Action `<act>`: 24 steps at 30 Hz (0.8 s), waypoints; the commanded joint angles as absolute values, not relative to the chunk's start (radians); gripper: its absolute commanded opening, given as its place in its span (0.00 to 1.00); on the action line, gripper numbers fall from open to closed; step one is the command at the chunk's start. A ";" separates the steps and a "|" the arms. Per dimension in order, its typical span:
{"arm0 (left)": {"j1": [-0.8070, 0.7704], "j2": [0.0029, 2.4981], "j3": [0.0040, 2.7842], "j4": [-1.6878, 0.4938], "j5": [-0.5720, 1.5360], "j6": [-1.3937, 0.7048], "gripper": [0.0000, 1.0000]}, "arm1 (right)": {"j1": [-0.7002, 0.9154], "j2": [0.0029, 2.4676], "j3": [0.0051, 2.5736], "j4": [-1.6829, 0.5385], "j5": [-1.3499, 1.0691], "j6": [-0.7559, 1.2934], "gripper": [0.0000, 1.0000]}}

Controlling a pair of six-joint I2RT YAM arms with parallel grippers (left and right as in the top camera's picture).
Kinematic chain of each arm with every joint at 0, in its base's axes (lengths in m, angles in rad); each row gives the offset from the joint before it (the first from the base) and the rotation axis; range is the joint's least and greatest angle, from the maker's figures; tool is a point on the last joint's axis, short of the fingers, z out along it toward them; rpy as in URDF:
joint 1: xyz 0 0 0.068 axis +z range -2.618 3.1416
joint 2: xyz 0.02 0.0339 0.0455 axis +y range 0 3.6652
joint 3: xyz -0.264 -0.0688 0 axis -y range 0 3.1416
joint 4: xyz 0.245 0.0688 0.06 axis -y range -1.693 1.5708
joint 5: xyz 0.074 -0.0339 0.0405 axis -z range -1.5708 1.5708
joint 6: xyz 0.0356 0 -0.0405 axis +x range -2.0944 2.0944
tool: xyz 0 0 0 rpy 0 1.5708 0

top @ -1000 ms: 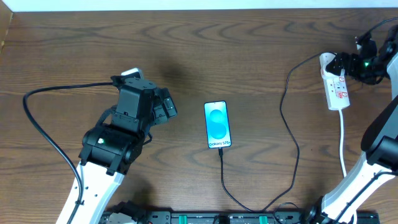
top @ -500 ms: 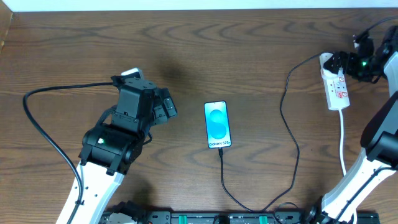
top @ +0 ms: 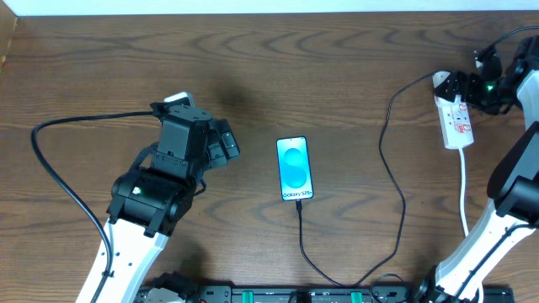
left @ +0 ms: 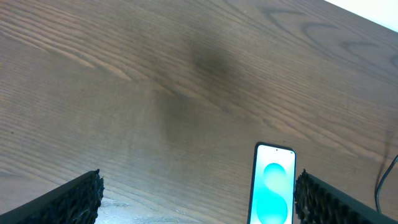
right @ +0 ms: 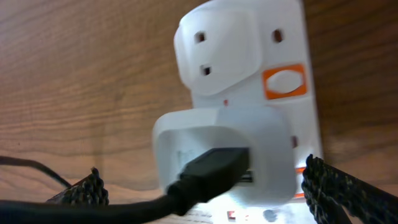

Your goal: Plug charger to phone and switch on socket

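The phone lies mid-table, screen lit blue; it also shows in the left wrist view. The charger's black cable runs from the phone's near end in a loop to the white socket strip at the far right. In the right wrist view the black connector sits in a white adapter plugged into the strip. My right gripper is open, its fingers on either side of the adapter at the strip's far end. My left gripper is open and empty, left of the phone.
The strip's white cord runs toward the near edge at the right. An orange switch sits on the strip beside an empty outlet. The left arm's black cable loops over the table at the left.
The right gripper has moved slightly down and to the left. The left arm and phone have not moved.
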State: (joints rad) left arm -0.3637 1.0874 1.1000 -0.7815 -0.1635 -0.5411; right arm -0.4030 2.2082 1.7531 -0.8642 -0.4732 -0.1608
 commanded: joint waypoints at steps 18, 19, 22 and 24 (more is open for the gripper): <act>-0.363 1.090 1.108 -0.781 -0.181 -0.524 0.98 | -0.364 2.211 1.733 -0.880 -0.447 -0.075 0.99; -0.363 1.090 1.108 -0.781 -0.181 -0.524 0.98 | -0.364 2.211 1.724 -0.875 -0.447 -0.075 0.99; -0.363 1.090 1.108 -0.781 -0.181 -0.524 0.98 | -0.364 2.212 1.697 -0.855 -0.447 -0.075 0.99; -0.363 1.090 1.108 -0.781 -0.181 -0.524 0.98 | -0.364 2.212 1.685 -0.844 -0.447 -0.069 0.99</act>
